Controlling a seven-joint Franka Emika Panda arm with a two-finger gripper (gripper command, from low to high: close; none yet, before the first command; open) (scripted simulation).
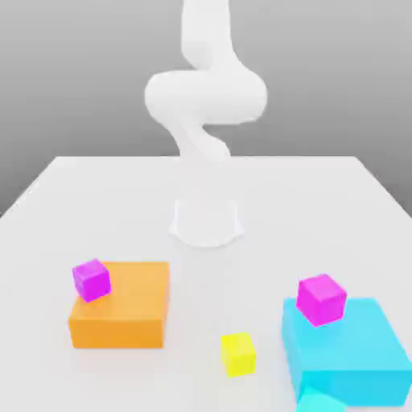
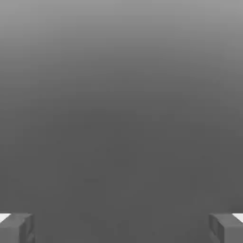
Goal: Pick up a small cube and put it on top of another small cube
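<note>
A: Where was the yellow cube [image 1: 239, 353]?

B: On the table [image 1: 338, 193], between the orange block [image 1: 129, 314] and the cyan block [image 1: 354, 354], touching neither, so there was room to reach it.

A: And the gripper [image 2: 121, 230]?

B: Spread wide, holding nothing; probably readied for the pickup.

A: The target?

B: The pink cube [image 1: 321, 299] sat on the cyan block's corner, top face free for stacking.
</note>
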